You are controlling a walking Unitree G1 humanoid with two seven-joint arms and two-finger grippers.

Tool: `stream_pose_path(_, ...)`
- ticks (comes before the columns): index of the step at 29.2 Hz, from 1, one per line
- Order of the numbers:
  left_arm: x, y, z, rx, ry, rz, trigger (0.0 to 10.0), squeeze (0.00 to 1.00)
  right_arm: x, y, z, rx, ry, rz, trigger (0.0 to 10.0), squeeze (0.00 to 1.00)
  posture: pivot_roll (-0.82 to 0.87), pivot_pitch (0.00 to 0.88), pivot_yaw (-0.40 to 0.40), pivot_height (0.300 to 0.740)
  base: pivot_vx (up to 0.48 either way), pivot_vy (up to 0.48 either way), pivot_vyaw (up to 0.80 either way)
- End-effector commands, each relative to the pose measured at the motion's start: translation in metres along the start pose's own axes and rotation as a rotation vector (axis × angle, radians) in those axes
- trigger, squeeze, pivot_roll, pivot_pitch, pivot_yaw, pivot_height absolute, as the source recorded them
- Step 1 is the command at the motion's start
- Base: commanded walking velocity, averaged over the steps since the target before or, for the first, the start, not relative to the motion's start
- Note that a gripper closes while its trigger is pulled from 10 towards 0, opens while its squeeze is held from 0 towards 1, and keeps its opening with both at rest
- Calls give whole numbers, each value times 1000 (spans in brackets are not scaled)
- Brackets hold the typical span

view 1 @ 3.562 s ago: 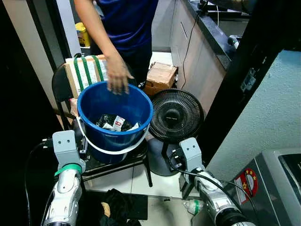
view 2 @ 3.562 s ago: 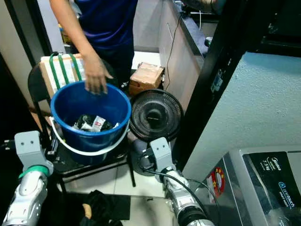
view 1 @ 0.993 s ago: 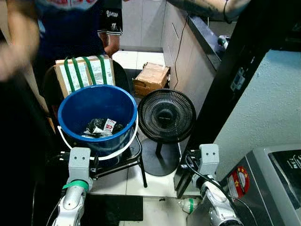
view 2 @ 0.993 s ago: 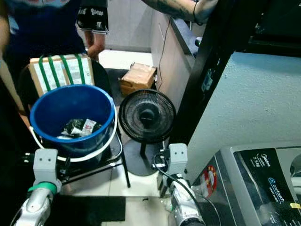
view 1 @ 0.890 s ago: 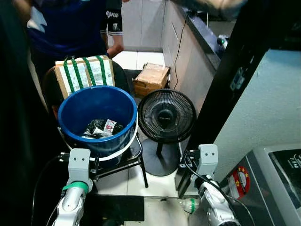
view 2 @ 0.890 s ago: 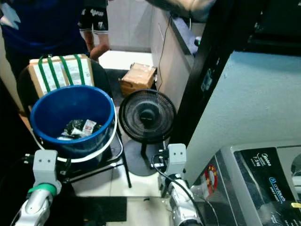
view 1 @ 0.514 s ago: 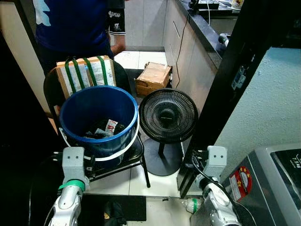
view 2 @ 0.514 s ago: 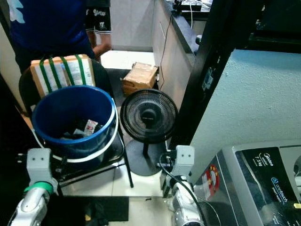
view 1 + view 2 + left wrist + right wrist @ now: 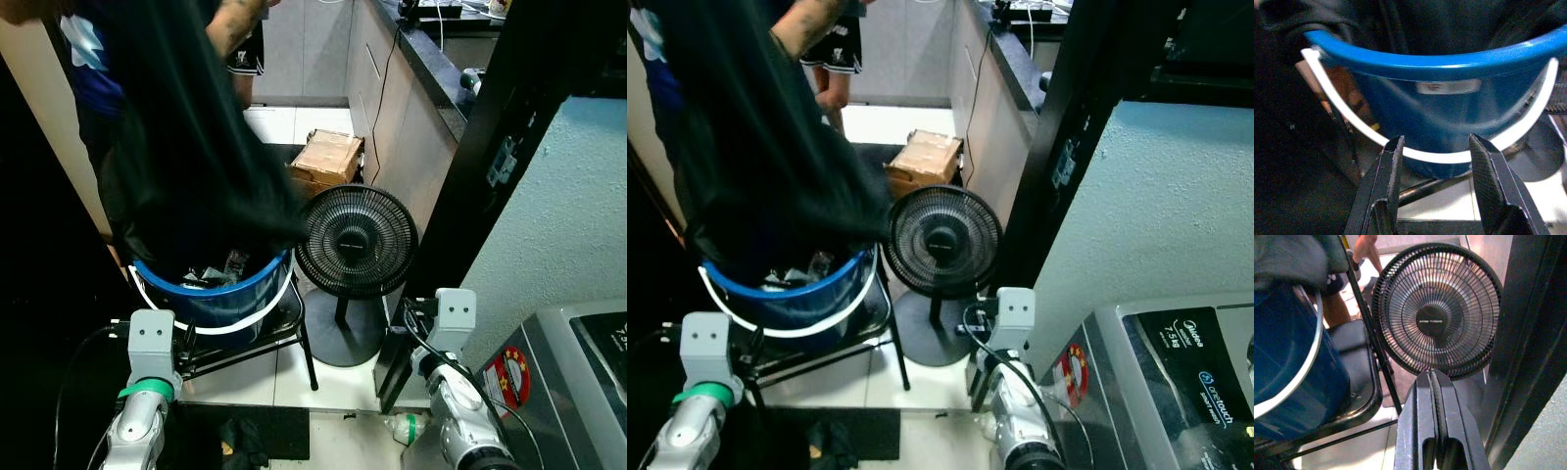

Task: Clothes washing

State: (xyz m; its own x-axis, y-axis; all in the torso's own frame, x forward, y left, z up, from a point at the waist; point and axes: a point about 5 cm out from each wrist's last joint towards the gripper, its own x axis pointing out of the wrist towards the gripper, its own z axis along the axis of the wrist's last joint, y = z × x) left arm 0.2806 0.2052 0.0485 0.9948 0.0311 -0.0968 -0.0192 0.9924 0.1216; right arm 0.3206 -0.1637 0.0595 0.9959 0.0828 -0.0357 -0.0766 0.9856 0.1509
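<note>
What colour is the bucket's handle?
White. The handle hangs across the front of the blue bucket, clearest in the left wrist view.

A home's laundry corner off the kitchen: a top-loading washing machine (image 9: 1176,372), a dark-topped counter (image 9: 431,59) over cabinets, tiled floor (image 9: 294,122), a standing fan (image 9: 357,242), a cardboard box (image 9: 328,157).

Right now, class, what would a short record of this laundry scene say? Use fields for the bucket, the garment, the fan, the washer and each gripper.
bucket: blue bucket with a white handle, on a black chair
garment: dark garment held by a person, hanging over the bucket's mouth
fan: black fan on the floor, to the bucket's right
washer: grey washing machine at lower right
left gripper: fingers apart, facing the bucket's handle
right gripper: fingers together, facing the fan
</note>
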Motion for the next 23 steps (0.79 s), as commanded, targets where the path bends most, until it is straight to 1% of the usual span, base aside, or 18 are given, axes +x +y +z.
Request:
stream_pose_path(1, 0, -10, -4, 10, 18, -50, 10000, 0, -2, 0, -3, 7, 16, 1, 10000, 0, 92, 7, 67, 740, 0, 0, 0)
stream_pose_path(2, 0, -10, -4, 10, 18, -50, 10000, 0, -2, 0, -3, 7, 16, 1, 10000, 0, 92, 7, 67, 740, 0, 0, 0)
stream_pose_path(3, 3, -17, 0, -41, 6, -64, 10000, 0, -4, -1, -4, -11, 23, 8, 10000, 0, 89, 17, 66, 740, 0, 0, 0)
stream_pose_path(4, 3, -17, 0, -41, 6, -64, 10000, 0, -4, -1, -4, -11, 23, 8, 10000, 0, 89, 17, 66, 740, 0, 0, 0)
stream_pose_path(5, 6, -28, 4, -60, -3, -103, 10000, 0, -7, -5, -7, -7, 36, -7, 10000, 0, 89, 17, 36, 740, 0, 0, 0)
stream_pose_path(7, 6, -28, 4, -60, -3, -103, 10000, 0, -7, -5, -7, -7, 36, -7, 10000, 0, 89, 17, 36, 740, 0, 0, 0)
stream_pose_path(8, 9, -36, 8, -84, -15, -115, 10000, 0, -10, -9, -10, 6, 49, -17, 10000, 0, 95, 23, 18, 740, 0, 0, 0)
stream_pose_path(9, 9, -36, 8, -84, -15, -115, 10000, 0, -10, -9, -10, 6, 49, -17, 10000, 0, 95, 23, 18, 740, 0, 0, 0)
stream_pose_path(10, 8, -39, 8, -123, -12, -98, 10000, 0, -10, -11, -10, 12, 55, -20, 10000, 0, 84, 29, 21, 740, 0, 0, 0)
stream_pose_path(15, 5, -39, 4, -128, -3, -92, 10000, 0, -9, -13, -9, 15, 57, -21, 10000, 0, 84, 32, 23, 740, 0, 0, 0)
stream_pose_path(16, 0, -36, -2, -127, 15, -82, 10000, 0, -7, -13, -8, 8, 59, -16, 10000, 0, 82, 33, 25, 740, 0, 0, 0)
stream_pose_path(17, 0, -36, -2, -127, 15, -82, 10000, 0, -7, -13, -8, 8, 59, -16, 10000, 0, 82, 33, 25, 740, 0, 0, 0)
stream_pose_path(18, -5, -27, -10, -102, 52, -49, 10000, 0, -6, -11, -8, -1, 66, -4, 10000, 0, 84, 39, 25, 740, 0, 0, 0)
stream_pose_path(20, -5, -27, -10, -102, 52, -49, 10000, 0, -6, -11, -8, -1, 66, -4, 10000, 0, 84, 39, 25, 740, 0, 0, 0)
stream_pose_path(21, -9, -19, -17, -76, 82, -17, 10000, 0, -7, -8, -12, -4, 89, 4, 10000, 0, 88, 39, 25, 740, 0, 0, 0)
stream_pose_path(23, -9, -19, -17, -76, 82, -17, 10000, 0, -7, -8, -12, -4, 89, 4, 10000, 0, 88, 39, 25, 740, 0, 0, 0)
